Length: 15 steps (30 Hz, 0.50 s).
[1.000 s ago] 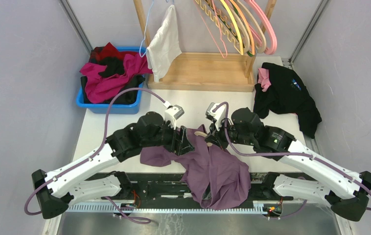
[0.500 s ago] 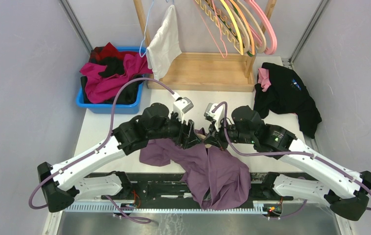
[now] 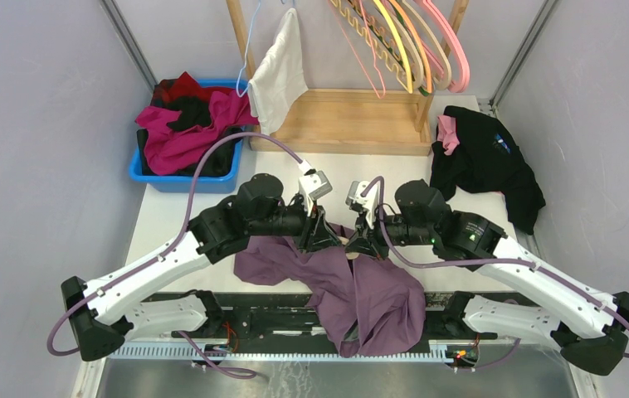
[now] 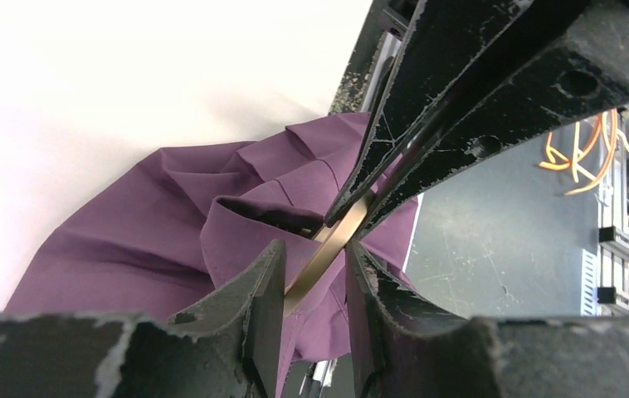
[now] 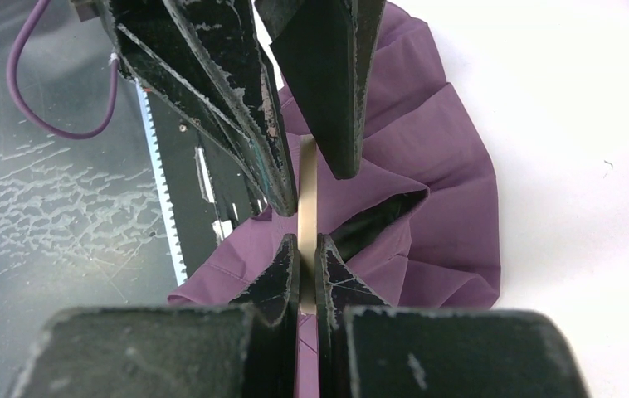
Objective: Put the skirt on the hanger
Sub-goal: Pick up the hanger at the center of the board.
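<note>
Left gripper has swung in, jaws narrowing from wide around wooden hanger, small gap left. Right gripper jaws clamped on same hanger. Purple skirt heaped at desk near edge, spilling over. Likely two-handed hold before threading.

skirt: plain purple throughout. hanger: pale tan. bin: blue; clothes in it magenta, red, black. hung cloth: white. side garment: black with a pink piece. rack hangers: yellow, cream, pink. arms: white, black joints. cables: purple.
</note>
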Each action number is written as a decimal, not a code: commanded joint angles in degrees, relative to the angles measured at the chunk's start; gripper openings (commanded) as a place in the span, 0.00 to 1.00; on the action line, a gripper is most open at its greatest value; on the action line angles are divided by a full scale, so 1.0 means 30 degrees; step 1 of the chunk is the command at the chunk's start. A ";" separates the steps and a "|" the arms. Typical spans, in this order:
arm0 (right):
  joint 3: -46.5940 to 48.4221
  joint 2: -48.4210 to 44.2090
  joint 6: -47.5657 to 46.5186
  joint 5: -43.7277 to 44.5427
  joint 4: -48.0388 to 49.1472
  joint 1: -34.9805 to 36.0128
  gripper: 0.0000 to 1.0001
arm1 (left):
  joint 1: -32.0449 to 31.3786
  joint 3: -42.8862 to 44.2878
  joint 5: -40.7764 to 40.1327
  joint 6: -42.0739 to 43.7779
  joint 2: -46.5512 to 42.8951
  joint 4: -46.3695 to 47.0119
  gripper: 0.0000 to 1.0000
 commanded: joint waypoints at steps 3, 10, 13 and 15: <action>0.1105 -0.0494 0.0001 -0.1047 0.1245 0.0055 0.01 | -0.0092 0.0297 0.2409 0.1286 -0.0193 0.0736 0.42; 0.1089 -0.0146 0.0035 -0.1101 0.1565 0.0042 0.01 | -0.0106 0.0056 0.3002 0.1420 0.0297 0.0470 0.45; 0.1168 -0.0004 0.0012 -0.1132 0.1625 0.0063 0.01 | -0.0111 0.0070 0.2938 0.1515 0.0628 0.0329 0.42; 0.1199 0.0077 -0.0021 -0.1201 0.1672 0.0042 0.01 | -0.0104 0.0109 0.2891 0.1589 0.0766 0.0241 0.36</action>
